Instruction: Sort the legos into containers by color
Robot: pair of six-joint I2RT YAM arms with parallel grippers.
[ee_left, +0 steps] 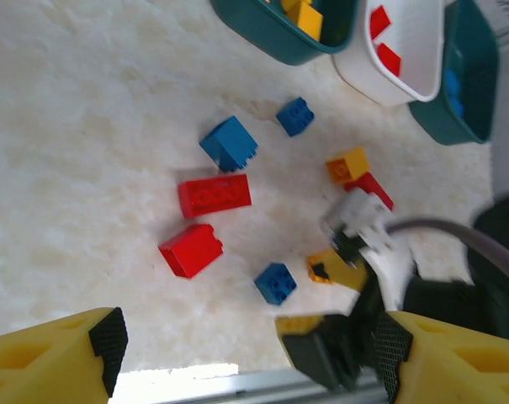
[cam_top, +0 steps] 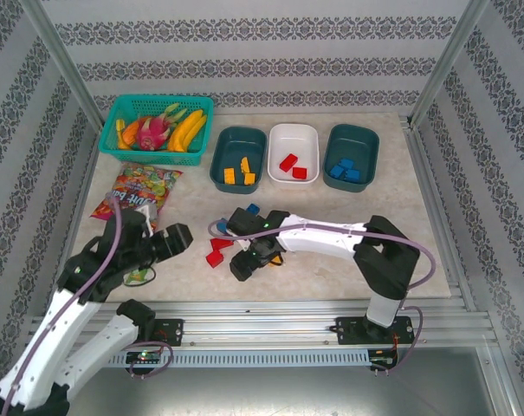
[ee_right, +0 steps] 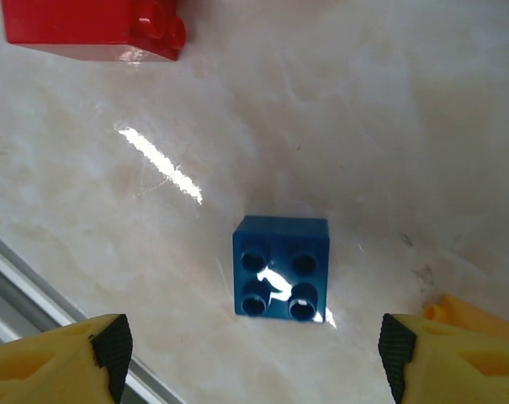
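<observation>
- Looking down on a pale, marble-patterned table (cam_top: 331, 204), shut in by walls (cam_top: 262, 35) papered in grey ornamental bands and by slanting aluminium posts (cam_top: 62, 61).
- Ranged along the far edge, left to right: bright teal mesh basket (cam_top: 149, 158) of toy fruit (cam_top: 171, 126); left dark teal tub (cam_top: 240, 141) with yellow-orange pieces; white tub (cam_top: 294, 137) with red pieces; right dark teal tub (cam_top: 352, 139) with blue pieces. Tubs just beside one another, all upright.
- Lying flat near the left edge, in front of the basket: a colourful snack bag (cam_top: 140, 192).
- Closed off at the near side by an aluminium rail (cam_top: 270, 314), both arm bases bolted along it.
- Scattered mid-table in front of the tubs: loose legos (ee_left: 214, 195) in red, blue and yellow-orange, most of them apart from each other. Bare tabletop open to the right of them and between them and the tubs.
- Hanging over the near-left part of the table, beside the scatter: left gripper (ee_left: 251, 341), jaws spread wide, nothing between the pads, nothing touched.
- Reaching across from the right, low over the scatter: right gripper (ee_right: 254, 353), jaws wide apart, straddling a single blue brick (ee_right: 281, 268) that sits studs up. Clear gaps on both sides, no contact. Part of a red brick (ee_right: 94, 29) lying farther off at the top of the wrist view.
</observation>
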